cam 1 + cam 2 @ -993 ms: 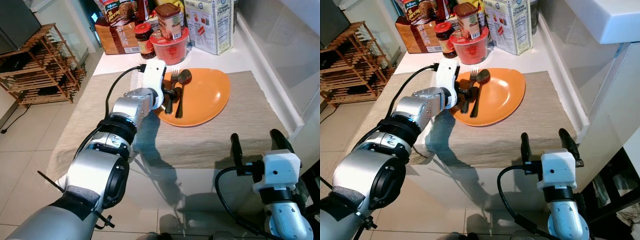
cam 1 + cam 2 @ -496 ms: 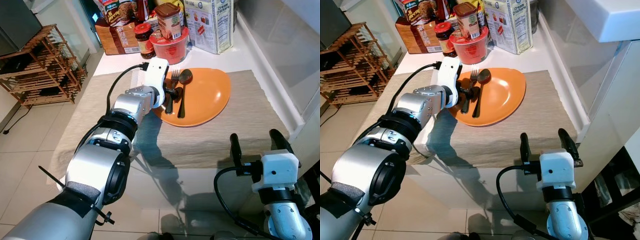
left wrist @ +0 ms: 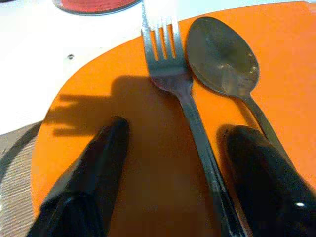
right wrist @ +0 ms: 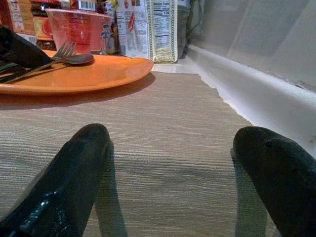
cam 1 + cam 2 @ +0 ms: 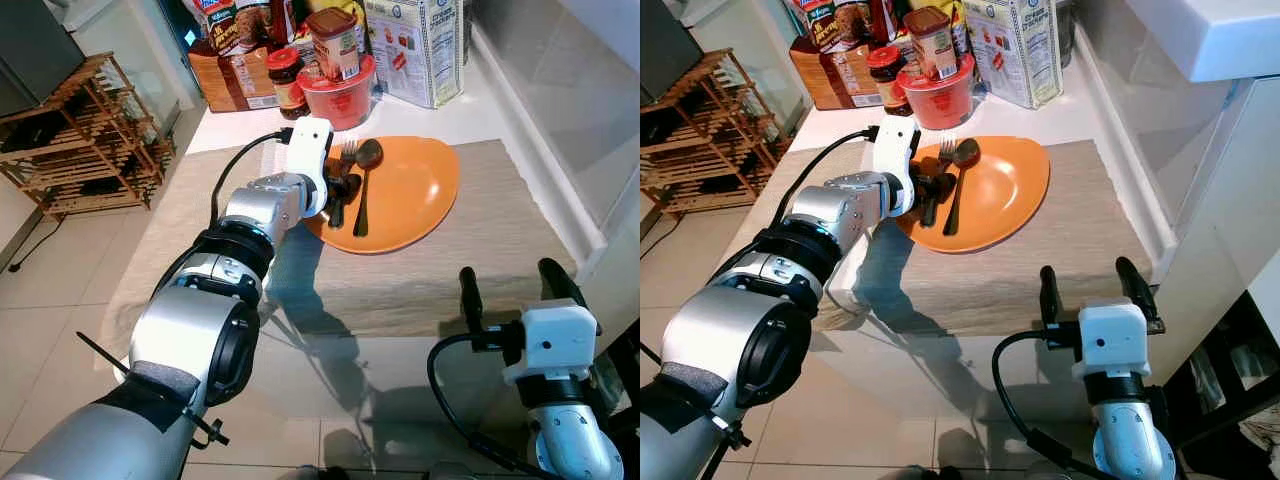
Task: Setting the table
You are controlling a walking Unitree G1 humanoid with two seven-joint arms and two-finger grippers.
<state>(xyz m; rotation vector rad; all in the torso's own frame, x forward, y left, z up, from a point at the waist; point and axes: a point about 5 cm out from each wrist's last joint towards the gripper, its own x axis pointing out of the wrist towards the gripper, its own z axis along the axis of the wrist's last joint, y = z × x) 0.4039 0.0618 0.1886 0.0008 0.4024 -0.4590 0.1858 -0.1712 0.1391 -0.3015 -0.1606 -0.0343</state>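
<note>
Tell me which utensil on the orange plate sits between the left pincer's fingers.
The fork: its handle runs through the gap of the open left pincer. The spoon lies beside it, its handle passing under one finger, on the orange plate.

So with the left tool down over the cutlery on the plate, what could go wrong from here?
1. The left tool is open astride the fork, and the spoon lies right alongside it, so closing might catch both handles.
2. The orange plate sits loose on the placemat, so a downward push could slide or tip it.
3. The red bowl and jar stand just behind and could get knocked.
</note>
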